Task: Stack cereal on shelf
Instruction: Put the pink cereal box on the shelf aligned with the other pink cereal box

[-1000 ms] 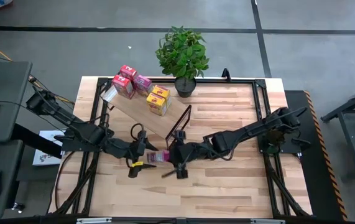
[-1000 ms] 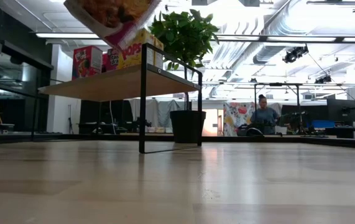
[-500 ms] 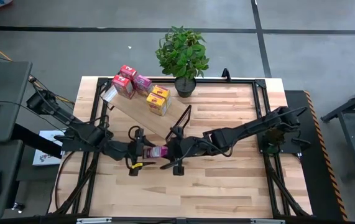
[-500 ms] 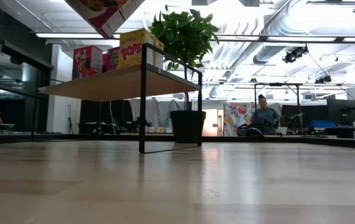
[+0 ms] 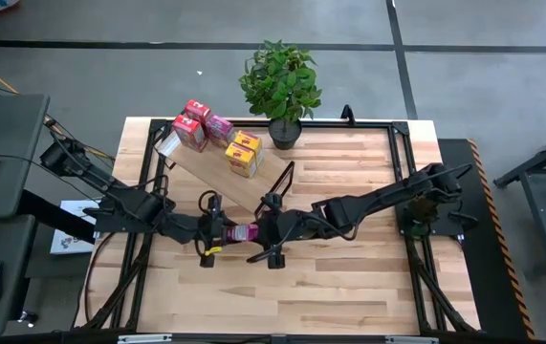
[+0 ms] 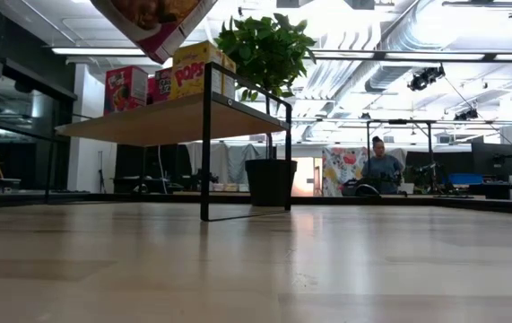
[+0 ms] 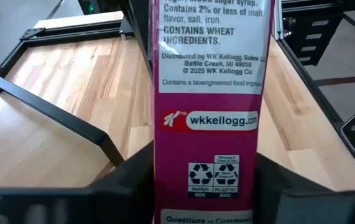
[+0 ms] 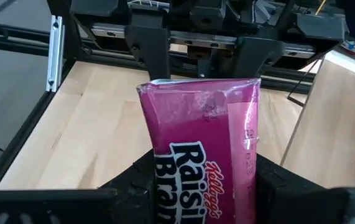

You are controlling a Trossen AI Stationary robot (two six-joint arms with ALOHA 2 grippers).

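A magenta cereal box (image 5: 244, 232) hangs in the air between my two grippers, above the middle of the table; the low view shows its lower corner (image 6: 152, 22) well clear of the tabletop. My left gripper (image 5: 221, 232) is shut on the box's left end, my right gripper (image 5: 263, 232) on its right end. The slanted wooden shelf (image 5: 217, 170) stands just beyond them. On it stand two red boxes (image 5: 191, 122), a magenta box (image 5: 219, 127) and a yellow box (image 5: 244, 153). My left gripper pinches the box's end (image 7: 208, 186) between its two fingers (image 7: 130, 180), level, coming from the table's left. The side panel with the small print faces its camera. The box is lifted clear and reaches away from the fingers toward my right gripper. My right gripper pinches the opposite end (image 8: 199, 180), its fingers (image 8: 141, 180) on either side of the printed front. It comes level from the table's right. The box runs from it to the far end (image 8: 196, 87), where my left gripper's fingers sit.
A potted plant (image 5: 280, 86) stands at the far edge, right of the shelf. Black rails (image 5: 402, 162) border the wooden tabletop. The shelf's black wire leg (image 5: 280, 186) is close behind my right gripper. Bare wood lies toward the near edge (image 5: 301, 296).
My right gripper has stayed at the box in my left gripper. The box has shifted slightly toward the far edge. In the low view it rose, tipped a little, then came down slightly.
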